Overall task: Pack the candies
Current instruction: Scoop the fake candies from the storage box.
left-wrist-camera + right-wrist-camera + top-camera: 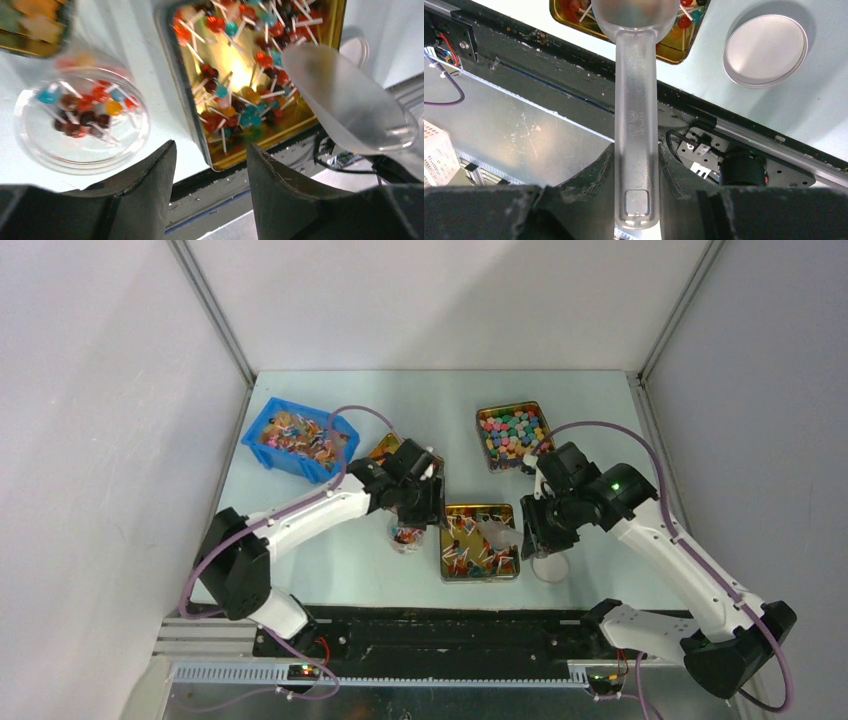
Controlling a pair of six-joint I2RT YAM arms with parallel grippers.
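Observation:
The candies [240,107], small lollipops with red, blue, green and orange heads on white sticks, lie in a gold tin [479,575] at the table's front. More candies [85,112] sit in a clear round jar [405,538] left of the tin. My left gripper [211,150] hovers open above the gap between jar and tin, nothing between its fingers. My right gripper [636,155] is shut on the handle of a translucent scoop [636,115], whose bowl [350,100] hangs over the tin's right end.
A blue bin [262,455] of wrapped sweets stands at the back left, a second gold tin [381,449] beside it. Another tin [540,462] of coloured sweets is at the back right. A round lid [765,50] lies right of the lollipop tin. The table's front edge is close.

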